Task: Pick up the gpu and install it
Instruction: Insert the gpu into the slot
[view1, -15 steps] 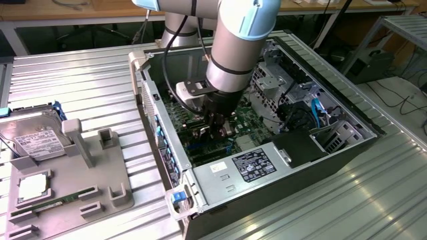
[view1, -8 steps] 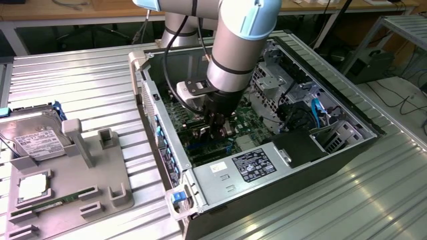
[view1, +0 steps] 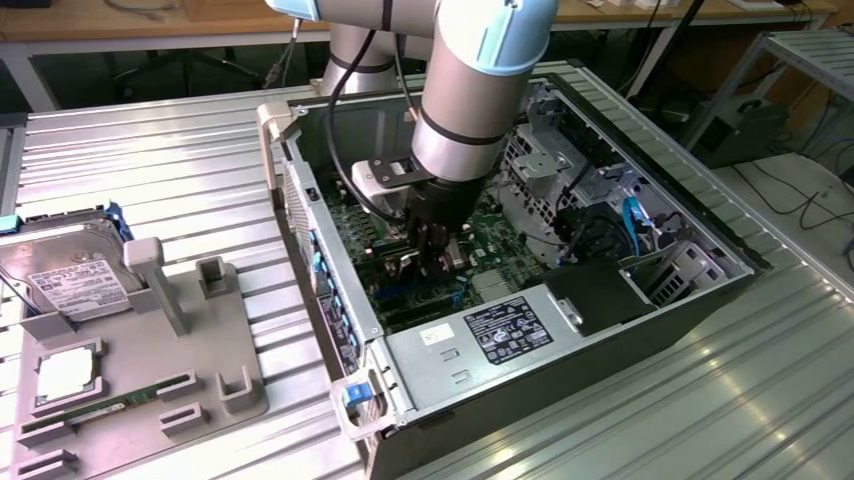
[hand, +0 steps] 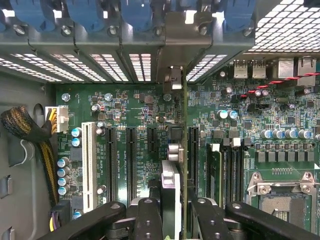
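In the wrist view the end effector (hand: 170, 210) pinched the gpu (hand: 170, 190) edge-on between its dark fingers (hand: 147, 220), the card standing upright just above the motherboard (hand: 150, 110) and running away toward the slotted rear wall of the computer case (hand: 75, 65). Its silver end bracket (hand: 172, 80) sat far ahead, close against the vent slots. The nearest risk, as I judged it, was alignment: the card's lower edge hung over the run of black expansion slots (hand: 131, 160) and seemed close to one of them, but whether it was centred on that slot could not be told, and a slight offset would drive the edge onto bare board or small capacitors rather than into the connector. A tilted card could also bind halfway and slip in the grip under downward force. Further on, the bracket could catch on the case's rear frame instead of sliding into its opening. In the exterior view the arm (view1: 461, 90) reached deep into the open case, so its cable might snag the case rim. Farthest off at that view's left, on the counter (view1: 174, 170), the grey parts holder (view1: 134, 340) carried the hard drive (view1: 74, 280), well apart from the work.
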